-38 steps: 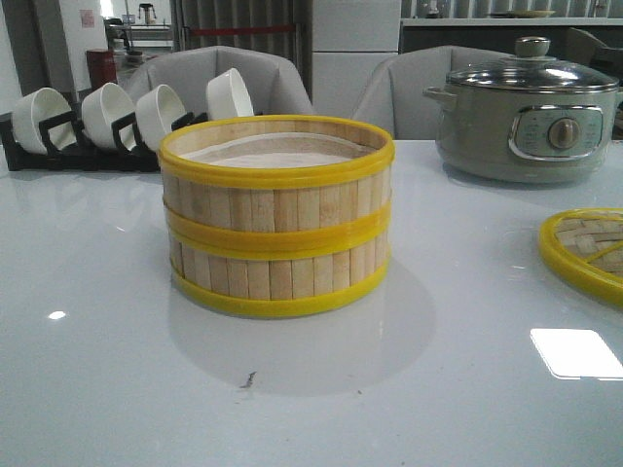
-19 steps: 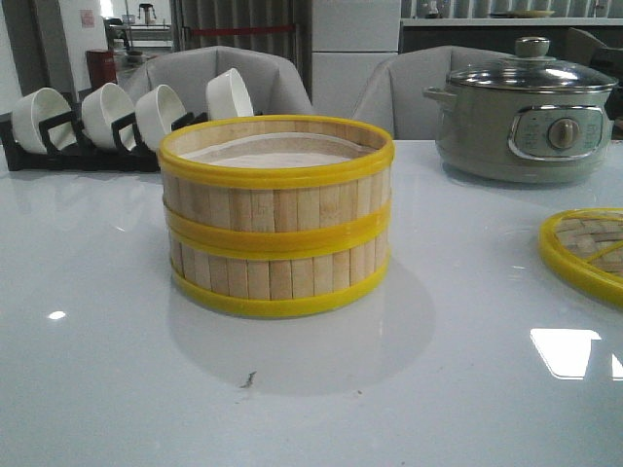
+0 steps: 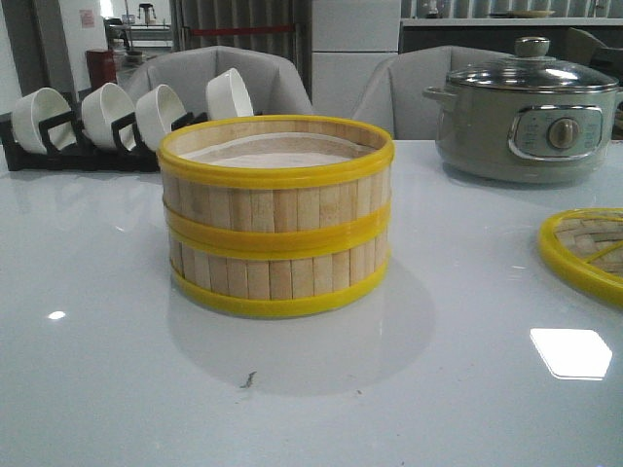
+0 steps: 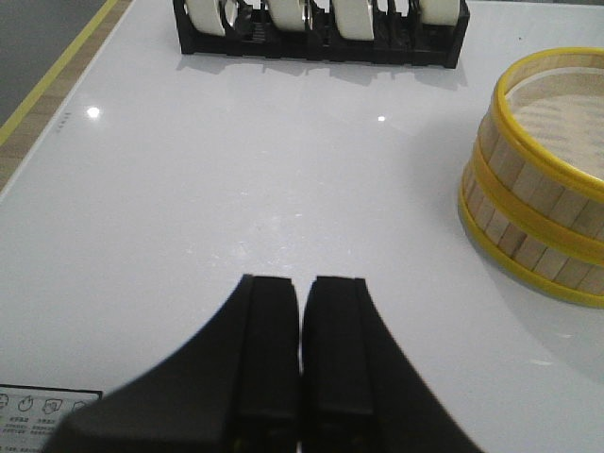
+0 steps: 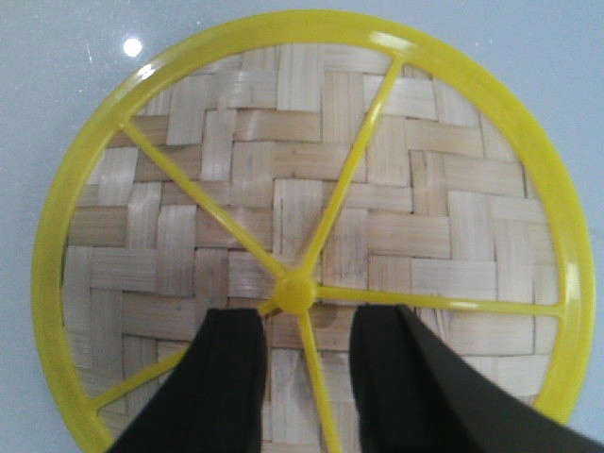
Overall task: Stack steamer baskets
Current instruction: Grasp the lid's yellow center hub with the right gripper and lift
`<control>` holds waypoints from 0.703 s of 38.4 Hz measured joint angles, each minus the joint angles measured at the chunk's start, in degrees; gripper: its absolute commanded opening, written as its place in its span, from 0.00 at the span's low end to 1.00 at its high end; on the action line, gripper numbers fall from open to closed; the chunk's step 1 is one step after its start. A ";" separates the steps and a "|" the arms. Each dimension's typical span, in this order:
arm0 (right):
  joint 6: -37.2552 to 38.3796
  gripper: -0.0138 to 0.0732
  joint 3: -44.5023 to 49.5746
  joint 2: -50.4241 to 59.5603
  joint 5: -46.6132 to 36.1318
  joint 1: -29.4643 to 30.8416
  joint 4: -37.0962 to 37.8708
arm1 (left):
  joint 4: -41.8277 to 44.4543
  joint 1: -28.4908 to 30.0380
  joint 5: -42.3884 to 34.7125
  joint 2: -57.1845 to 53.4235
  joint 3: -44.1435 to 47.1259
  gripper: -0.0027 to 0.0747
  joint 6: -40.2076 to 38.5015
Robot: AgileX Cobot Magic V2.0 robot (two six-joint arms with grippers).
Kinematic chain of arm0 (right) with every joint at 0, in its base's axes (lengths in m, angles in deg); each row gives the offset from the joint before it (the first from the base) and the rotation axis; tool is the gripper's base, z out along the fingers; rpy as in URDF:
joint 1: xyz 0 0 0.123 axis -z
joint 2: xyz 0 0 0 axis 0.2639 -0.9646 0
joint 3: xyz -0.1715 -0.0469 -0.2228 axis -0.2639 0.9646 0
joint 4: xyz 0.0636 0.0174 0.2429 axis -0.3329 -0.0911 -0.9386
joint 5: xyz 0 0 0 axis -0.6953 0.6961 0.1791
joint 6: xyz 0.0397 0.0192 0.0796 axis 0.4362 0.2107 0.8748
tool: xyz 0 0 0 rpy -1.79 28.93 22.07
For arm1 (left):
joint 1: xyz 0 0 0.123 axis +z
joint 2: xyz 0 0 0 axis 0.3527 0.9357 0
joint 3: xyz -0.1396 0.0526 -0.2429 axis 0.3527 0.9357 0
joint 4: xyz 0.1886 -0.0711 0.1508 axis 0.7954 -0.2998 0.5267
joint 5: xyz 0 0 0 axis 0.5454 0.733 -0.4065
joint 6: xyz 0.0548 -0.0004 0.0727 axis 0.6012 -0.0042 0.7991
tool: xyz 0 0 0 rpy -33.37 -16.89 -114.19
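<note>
The right gripper (image 5: 297, 344) is hanging over the woven-bamboo lid (image 5: 311, 226) with its black fingers (image 5: 222, 363) spread apart, gripping nothing, the lid's yellow hub showing just beyond the gap between them; the left gripper (image 4: 302, 354) is hovering above the white table (image 4: 236, 179) with its fingers pressed together and empty; the two steamer baskets (image 3: 276, 216) are sitting stacked one on the other at the table's middle, the liner showing inside the upper one; the grey electric pot (image 3: 526, 122) is standing behind at the right, and a black rack of white bowls (image 3: 107, 122) is standing behind at the left.
</note>
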State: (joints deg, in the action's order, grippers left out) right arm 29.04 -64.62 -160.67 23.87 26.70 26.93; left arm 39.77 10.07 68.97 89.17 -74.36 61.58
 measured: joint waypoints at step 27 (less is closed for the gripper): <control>0.00 0.55 -0.04 -3.84 -3.06 0.00 0.00 | 0.00 0.00 0.00 0.00 0.00 0.15 0.00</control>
State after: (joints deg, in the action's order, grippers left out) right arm 29.04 -64.67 -164.52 20.80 26.70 26.93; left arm 39.77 10.07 68.97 89.17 -74.36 61.58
